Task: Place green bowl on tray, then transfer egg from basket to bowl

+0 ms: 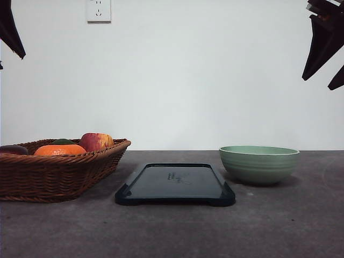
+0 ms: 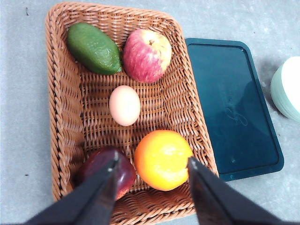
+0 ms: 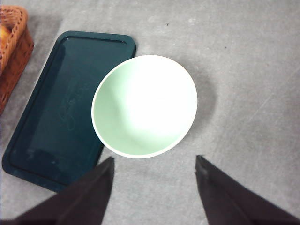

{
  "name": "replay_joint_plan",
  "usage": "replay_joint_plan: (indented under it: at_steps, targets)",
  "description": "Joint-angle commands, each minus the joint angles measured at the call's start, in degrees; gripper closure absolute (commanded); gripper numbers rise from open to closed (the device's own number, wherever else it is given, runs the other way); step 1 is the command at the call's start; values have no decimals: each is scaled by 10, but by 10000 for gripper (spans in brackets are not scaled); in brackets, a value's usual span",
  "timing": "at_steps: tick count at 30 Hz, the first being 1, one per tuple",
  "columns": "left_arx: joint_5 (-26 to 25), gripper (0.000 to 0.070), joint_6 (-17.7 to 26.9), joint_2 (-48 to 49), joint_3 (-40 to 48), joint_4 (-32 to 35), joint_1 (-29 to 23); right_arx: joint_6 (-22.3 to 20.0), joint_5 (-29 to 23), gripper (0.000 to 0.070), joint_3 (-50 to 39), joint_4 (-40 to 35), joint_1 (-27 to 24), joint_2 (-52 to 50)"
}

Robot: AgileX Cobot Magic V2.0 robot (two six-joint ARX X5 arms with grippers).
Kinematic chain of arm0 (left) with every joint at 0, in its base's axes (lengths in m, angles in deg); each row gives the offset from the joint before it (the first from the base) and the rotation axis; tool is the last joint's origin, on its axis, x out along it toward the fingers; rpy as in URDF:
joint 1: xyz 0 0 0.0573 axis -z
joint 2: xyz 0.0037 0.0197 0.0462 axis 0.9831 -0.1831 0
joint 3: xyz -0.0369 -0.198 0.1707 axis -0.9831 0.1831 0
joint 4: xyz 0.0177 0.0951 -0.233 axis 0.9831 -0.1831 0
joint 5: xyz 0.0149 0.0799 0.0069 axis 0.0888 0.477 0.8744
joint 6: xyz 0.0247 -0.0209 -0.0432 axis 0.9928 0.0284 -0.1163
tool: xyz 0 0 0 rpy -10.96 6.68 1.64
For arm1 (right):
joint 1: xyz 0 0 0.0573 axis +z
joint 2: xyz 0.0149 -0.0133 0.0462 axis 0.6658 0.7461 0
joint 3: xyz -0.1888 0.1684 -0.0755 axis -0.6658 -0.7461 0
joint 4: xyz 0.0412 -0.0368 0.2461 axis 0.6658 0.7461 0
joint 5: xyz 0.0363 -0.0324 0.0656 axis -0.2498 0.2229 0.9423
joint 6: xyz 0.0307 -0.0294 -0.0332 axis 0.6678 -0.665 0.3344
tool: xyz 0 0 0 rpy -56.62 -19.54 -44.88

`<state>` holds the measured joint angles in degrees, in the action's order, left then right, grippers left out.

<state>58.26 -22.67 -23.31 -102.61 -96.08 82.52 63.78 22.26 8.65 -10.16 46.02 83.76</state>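
Jaws on both arms stand apart, nothing between them. Left gripper hangs above the near end of the basket, over a dark red fruit & an orange. Egg lies mid-basket; further in, an avocado & a red apple sit side by side. Right gripper hovers over the grey tabletop just short of the green bowl. Bowl stands upright on the tabletop, empty, beside the tray, not on it. In front view, L to R: basket, tray, bowl. Wall socket behind.
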Motion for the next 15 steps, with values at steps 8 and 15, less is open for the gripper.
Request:
replay_joint_plan:
  at_steps: [8,15]
  targets:
    - [-2,389,8,-5,-14,5,0,22,-3,340,96,79,1,105]
    - [-2,389,8,-5,-14,6,1,8,-4,341,168,95,1,210]
